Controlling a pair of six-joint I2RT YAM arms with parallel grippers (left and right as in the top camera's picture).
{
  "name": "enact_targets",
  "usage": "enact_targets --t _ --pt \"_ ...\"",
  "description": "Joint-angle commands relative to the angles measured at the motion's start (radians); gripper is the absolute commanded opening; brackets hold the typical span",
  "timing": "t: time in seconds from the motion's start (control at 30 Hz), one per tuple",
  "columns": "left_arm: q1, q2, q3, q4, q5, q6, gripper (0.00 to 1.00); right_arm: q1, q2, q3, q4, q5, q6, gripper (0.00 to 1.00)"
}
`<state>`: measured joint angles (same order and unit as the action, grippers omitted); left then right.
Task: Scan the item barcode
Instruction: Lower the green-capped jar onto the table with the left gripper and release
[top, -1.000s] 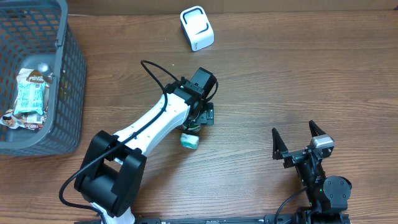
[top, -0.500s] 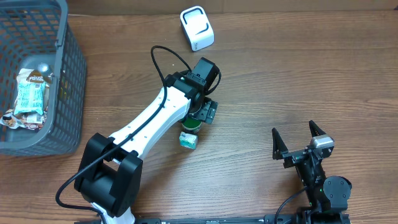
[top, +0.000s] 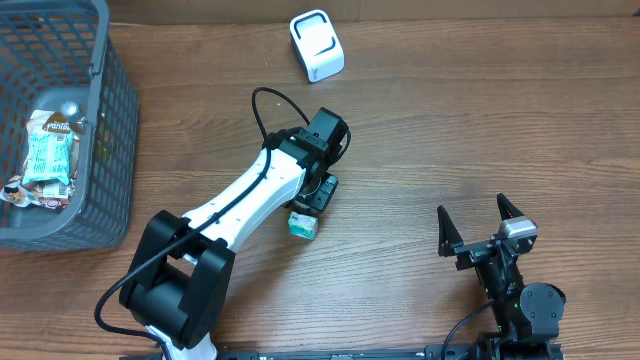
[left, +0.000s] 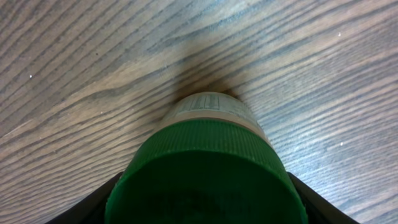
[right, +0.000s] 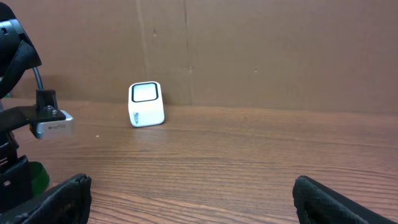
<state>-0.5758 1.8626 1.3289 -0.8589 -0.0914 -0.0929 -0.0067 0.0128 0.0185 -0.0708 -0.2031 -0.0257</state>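
Count: one bottle (top: 304, 224), one scanner (top: 317, 45), one basket (top: 110, 150), two arms. Bottle stands upright on the table (top: 500, 120), near centre, well apart from the white scanner at the far edge. Left gripper (top: 320, 192) sits over the bottle's capped end. In the left wrist view the green cap (left: 205, 168) fills the gap and both fingers (left: 93, 205) are at its sides, the jaws still closing on the bottle. Right gripper (top: 470, 205) is near the table's front edge, jaws spread wide, holding nothing. Basket at left holds packets (top: 48, 155); exact number not readable.
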Motion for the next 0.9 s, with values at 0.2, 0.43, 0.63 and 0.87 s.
enact_targets --t 0.2,0.43,0.63,0.87 --pt "-0.002 -0.017 -0.001 0.062 0.014 -0.204 0.47 -0.004 -0.010 -0.011 0.006 0.000 -0.002 1.00" --pt "-0.005 -0.017 0.000 0.102 0.015 -0.500 0.55 -0.004 -0.010 -0.011 0.006 0.000 -0.002 1.00" --pt "-0.013 -0.017 0.000 0.138 0.012 -0.473 0.93 -0.004 -0.010 -0.011 0.006 0.000 -0.002 1.00" --pt "0.001 -0.017 0.009 0.138 -0.017 -0.174 0.92 -0.004 -0.010 -0.011 0.006 0.000 -0.002 1.00"
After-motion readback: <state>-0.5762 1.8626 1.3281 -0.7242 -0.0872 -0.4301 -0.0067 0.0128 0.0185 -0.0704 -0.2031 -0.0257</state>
